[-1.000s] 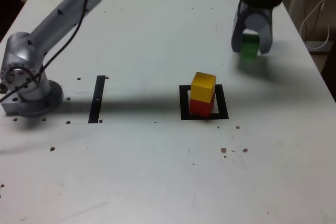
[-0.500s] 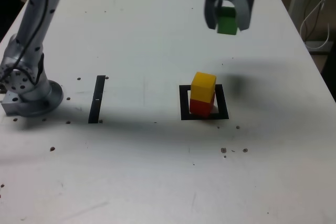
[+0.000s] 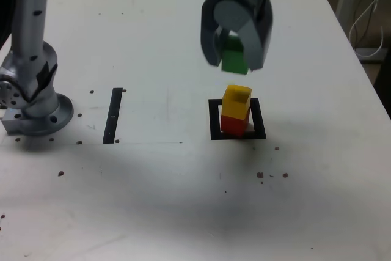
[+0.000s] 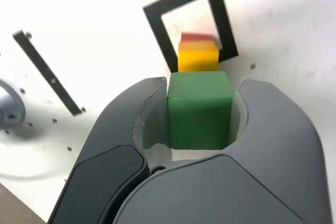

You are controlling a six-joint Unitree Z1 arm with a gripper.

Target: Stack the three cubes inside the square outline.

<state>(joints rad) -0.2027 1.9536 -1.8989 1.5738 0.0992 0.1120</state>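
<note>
Exterior view: your gripper [image 3: 235, 53] grips the green cube [image 3: 234, 60] above the yellow cube [image 3: 236, 102], itself on the red cube [image 3: 234, 124] inside the square outline [image 3: 261, 120], toward the table's [image 3: 153, 200] right edge, no writing readable.

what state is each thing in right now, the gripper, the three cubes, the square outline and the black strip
gripper: shut on the green cube
green cube: held between the jaws, off the table
yellow cube: stacked on the red cube
red cube: under the yellow cube, inside the outline
square outline: flat on the table, around the red cube
black strip: flat on the table
</note>
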